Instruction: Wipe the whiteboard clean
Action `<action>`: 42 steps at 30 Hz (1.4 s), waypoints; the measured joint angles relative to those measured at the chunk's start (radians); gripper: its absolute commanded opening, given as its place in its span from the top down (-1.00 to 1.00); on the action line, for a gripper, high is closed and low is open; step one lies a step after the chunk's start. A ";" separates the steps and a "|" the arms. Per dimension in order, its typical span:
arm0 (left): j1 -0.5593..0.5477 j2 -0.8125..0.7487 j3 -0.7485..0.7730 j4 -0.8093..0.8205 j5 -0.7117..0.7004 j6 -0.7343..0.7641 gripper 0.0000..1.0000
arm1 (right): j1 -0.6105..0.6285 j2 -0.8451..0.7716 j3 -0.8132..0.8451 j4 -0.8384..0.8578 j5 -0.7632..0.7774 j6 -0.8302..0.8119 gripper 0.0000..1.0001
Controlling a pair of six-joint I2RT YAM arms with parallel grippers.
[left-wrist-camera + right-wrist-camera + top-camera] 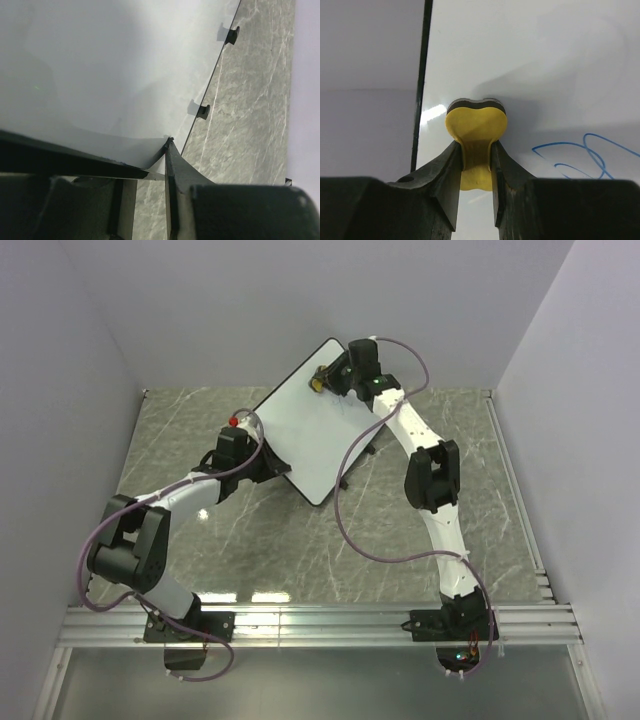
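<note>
The whiteboard (pixel 305 425) is lying toward 12 o'clock on the desk (pixel 250 560), turned so that one corner is pointing to 12 o'clock. It seems to be tilting up off the surface, though how steeply I cannot tell.

The left jaws are clenching the board's thin edge at about its 8 o'clock side, as the left wrist view shows, with the black frame pinched between them and two small black feet (pixel 202 111) showing along the rim beyond. They are bracing the board.

The right jaws are grasping a yellow eraser (pixel 476 125) by its narrow middle and pressing its dark felt face against the board, close to the black frame near the 12 o'clock corner.

As a judgement, the wiping is under way but not finished. A blue scribble (pixel 580 155) is showing at about 4 o'clock from the eraser in the right wrist view, apart from it and untouched by the felt. Apart from the scribble, the white surface around the eraser is looking clean, and from above no marks are standing out, though thin lines may be too fine to show there. What is left is carrying the eraser across the blue loops.
</note>
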 measured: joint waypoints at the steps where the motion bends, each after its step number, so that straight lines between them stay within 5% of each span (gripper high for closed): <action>1: 0.000 0.004 0.004 0.000 0.001 0.005 0.99 | 0.000 0.000 0.008 -0.005 0.010 -0.002 1.00; 7: 0.000 0.023 0.023 -0.003 0.008 0.025 0.99 | -0.014 -0.012 0.000 -0.124 0.088 -0.012 1.00; 15: 0.000 0.021 0.023 -0.006 0.008 0.037 0.99 | -0.048 -0.137 -0.264 -0.335 0.233 -0.124 1.00; 22: -0.006 0.029 0.037 -0.021 0.003 0.050 0.99 | -0.055 -0.070 -0.122 -0.456 0.239 -0.142 1.00; 36: -0.084 0.069 0.101 -0.066 -0.061 0.109 0.99 | -0.038 0.035 0.056 0.055 0.077 0.030 1.00; 42: -0.100 0.069 0.106 -0.104 -0.063 0.155 0.99 | -0.031 0.033 0.048 0.049 0.108 0.024 1.00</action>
